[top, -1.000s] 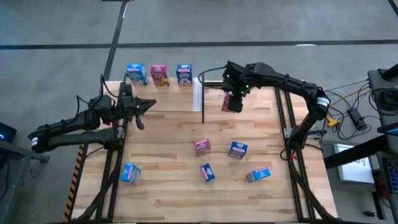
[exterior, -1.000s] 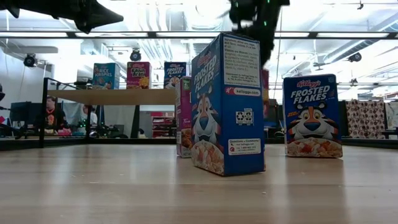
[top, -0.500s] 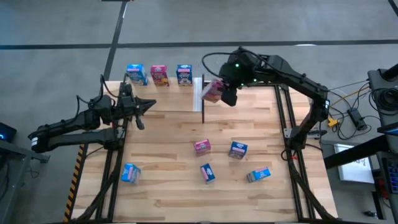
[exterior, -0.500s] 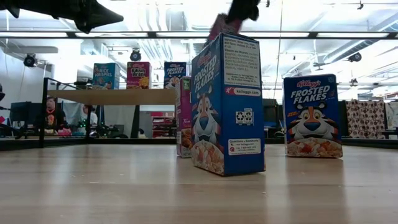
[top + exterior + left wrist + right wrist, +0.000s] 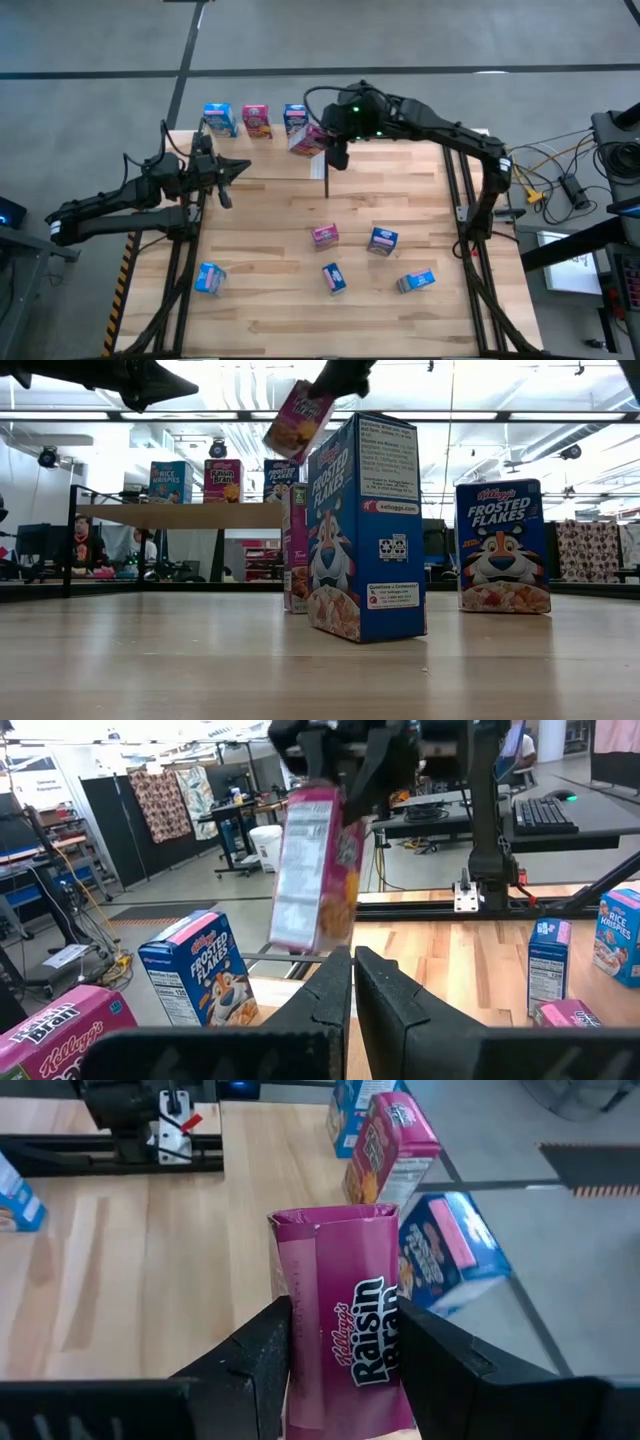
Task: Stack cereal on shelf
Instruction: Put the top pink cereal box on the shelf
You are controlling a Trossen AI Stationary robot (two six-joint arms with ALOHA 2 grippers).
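My right gripper (image 5: 322,143) carries a pink Raisin Bran box (image 5: 306,140) in the air over the right end of the pale shelf (image 5: 268,162). The low view shows that box (image 5: 298,422) tilted, high above the table. Three boxes stand upright on the shelf's far edge: blue (image 5: 220,120), pink (image 5: 257,120), blue (image 5: 296,117). Several more lie or stand on the table, among them a pink one (image 5: 324,235) and a blue one (image 5: 382,240). My left gripper (image 5: 240,168) is shut and hovers over the shelf's near edge. My right gripper pinches the pink box between its two fingers (image 5: 268,1350), one on each long side (image 5: 300,1340) of the box. The box's flap end (image 5: 335,1220) points away from the wrist. It is lifted clear and hangs tilted below the gripper (image 5: 340,375).
A thin dark post (image 5: 327,180) stands at the shelf's right end beside a white strip (image 5: 318,152). Blue boxes lie toward the table's near edge (image 5: 209,278) (image 5: 333,277) (image 5: 416,281). Bare planks lie between the shelf and these boxes.
My right gripper has carried the pink box toward the table's left, from right of the shelf's end to over the shelf's right end. The box has turned and tipped on the way, and now shows slanted in the low view. My left arm has kept still.
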